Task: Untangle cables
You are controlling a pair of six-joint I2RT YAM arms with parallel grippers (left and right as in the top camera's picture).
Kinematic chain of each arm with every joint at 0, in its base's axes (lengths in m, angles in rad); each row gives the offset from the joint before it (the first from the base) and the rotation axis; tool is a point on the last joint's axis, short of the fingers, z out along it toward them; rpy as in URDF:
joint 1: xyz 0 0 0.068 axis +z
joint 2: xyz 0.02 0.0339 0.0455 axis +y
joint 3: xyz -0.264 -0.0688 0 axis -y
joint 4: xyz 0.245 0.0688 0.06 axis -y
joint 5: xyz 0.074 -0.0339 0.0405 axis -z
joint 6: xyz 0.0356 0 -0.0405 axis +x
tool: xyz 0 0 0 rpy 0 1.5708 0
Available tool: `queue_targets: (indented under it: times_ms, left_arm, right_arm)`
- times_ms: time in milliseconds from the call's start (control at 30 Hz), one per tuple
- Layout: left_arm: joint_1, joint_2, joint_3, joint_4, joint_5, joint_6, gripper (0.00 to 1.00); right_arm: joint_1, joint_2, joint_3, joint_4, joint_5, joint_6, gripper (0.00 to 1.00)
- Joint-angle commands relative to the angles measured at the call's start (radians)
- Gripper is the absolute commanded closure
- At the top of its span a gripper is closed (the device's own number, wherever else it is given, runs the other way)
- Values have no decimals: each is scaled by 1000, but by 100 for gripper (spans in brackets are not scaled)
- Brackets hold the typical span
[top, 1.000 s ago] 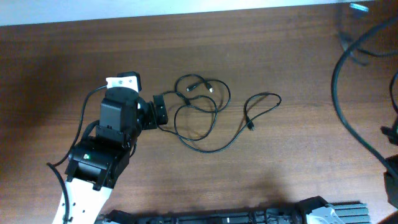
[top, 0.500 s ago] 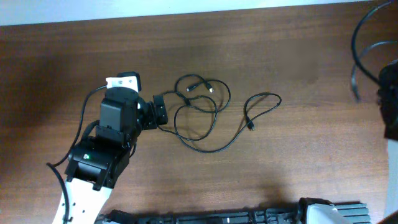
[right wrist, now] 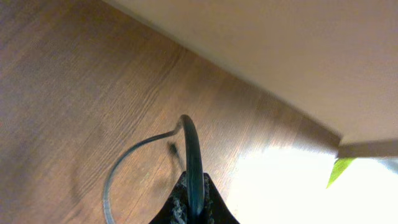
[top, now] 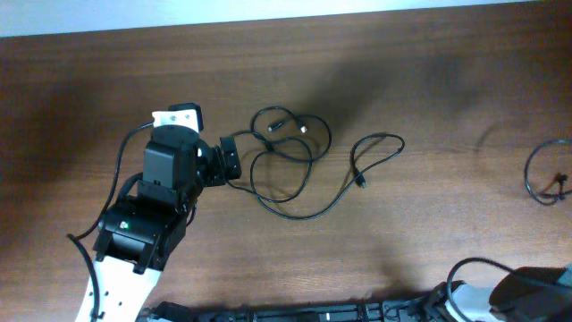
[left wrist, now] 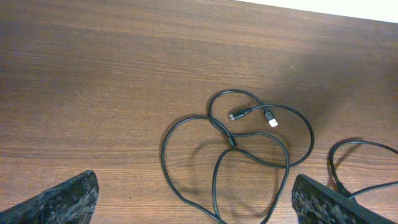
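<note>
Though thin, black cables in rounded loops on wood-grain table.

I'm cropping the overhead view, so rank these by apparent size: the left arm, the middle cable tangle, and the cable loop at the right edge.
Largest to smallest:
1. left arm
2. cable tangle, spread about as wide but thin
3. cable loop, possibly cut off by the frame edge

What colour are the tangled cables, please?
The cables are black, clearest in the left wrist view.
</note>
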Motion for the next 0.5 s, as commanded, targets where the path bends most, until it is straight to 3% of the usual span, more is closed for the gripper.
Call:
queue_targets:
  times_ms: [0,167,200,267,333,367,467]
  left_arm:
    - [2,-7,2,2,-13,0,1]
    - [2,-7,2,2,-13,0,1]
    - [2,-7,2,2,-13,0,1]
    - [2,-7,2,2,-13,0,1]
    - [2,-7,2,2,-13,0,1]
    - [2,-7,2,2,-13,0,1]
    - [2,-7,2,3,-13,0,1]
  right_arm:
    - [-87,36,7,-14,-181,20,96]
    - [-124,107,6,-42,-287,20,96]
    - [-123,129,6,-55,-292,20,85]
    - [-123,152,6,-76,-305,20,45]
    - [-122,169,6,-90,-358,19,13]
    - [-123,171,6,-92,-385,19,2]
    - [-122,171,6,-103,-541,-40,1]
